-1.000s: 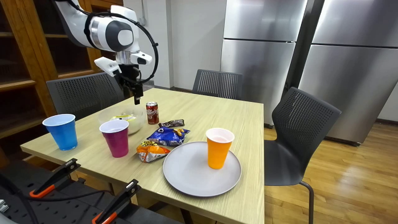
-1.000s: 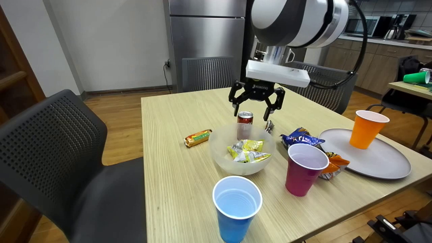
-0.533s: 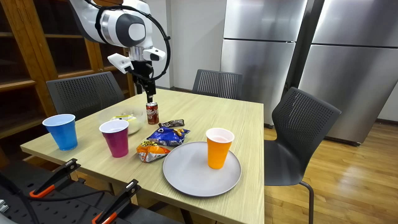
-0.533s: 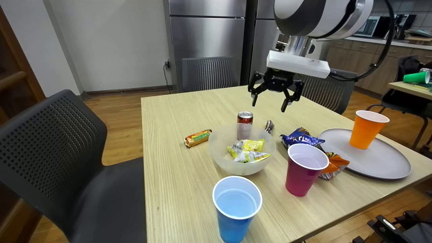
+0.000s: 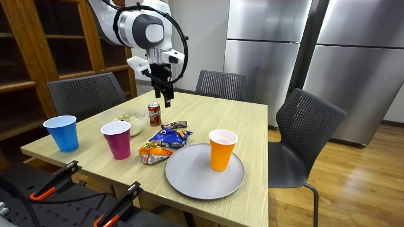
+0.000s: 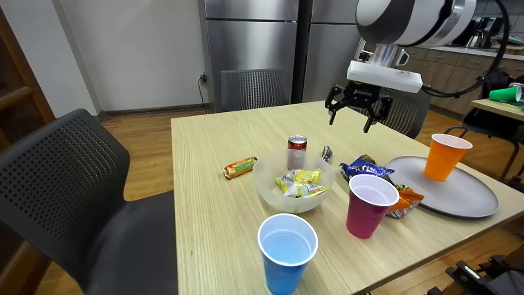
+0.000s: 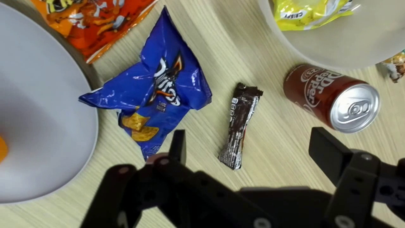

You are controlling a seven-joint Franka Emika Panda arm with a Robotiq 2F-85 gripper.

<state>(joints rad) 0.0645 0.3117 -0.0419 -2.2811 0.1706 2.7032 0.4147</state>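
and there was the claw (image 6: 348, 126), hanging above the counter (image 6: 229, 131), fingers spread wide, nothing in its grasp! below it, the wrist view had the brown candy bar (image 7: 240, 125) lined up with the gap between the fingers, the doritos bag (image 7: 171, 79) crowding one finger's side and the dr pepper can (image 7: 329, 95) standing upright on the other's. the claw touched none of them.

so where was the danger? a descent slightly off line could have pressed one finger into that crinkled bag, or clipped the can and sent it over, perhaps against the frosted bowl (image 6: 266, 192) just beside it. the bar itself looked slim and slick: too shallow a pinch might have skidded off the wrapper, and too deep a plunge might have jammed fingertips on the counter.

and the surface! pale grain, with a gray plate (image 5: 189, 179) past the doritos bag as seen from the claw, an orange cup (image 5: 222, 151) upright on it, and, well away, beyond the bag and the bowl, a magenta cup (image 5: 116, 143) and a blue cup (image 6: 288, 258). out in the room, mesh chairs (image 5: 306, 126) stood around the counter, stainless refrigerators (image 5: 262, 69) rose well apart from the claw, a glass-doored wooden cabinet (image 5: 39, 41) loomed behind one chair, and timber flooring (image 5: 363, 164) shone underneath.
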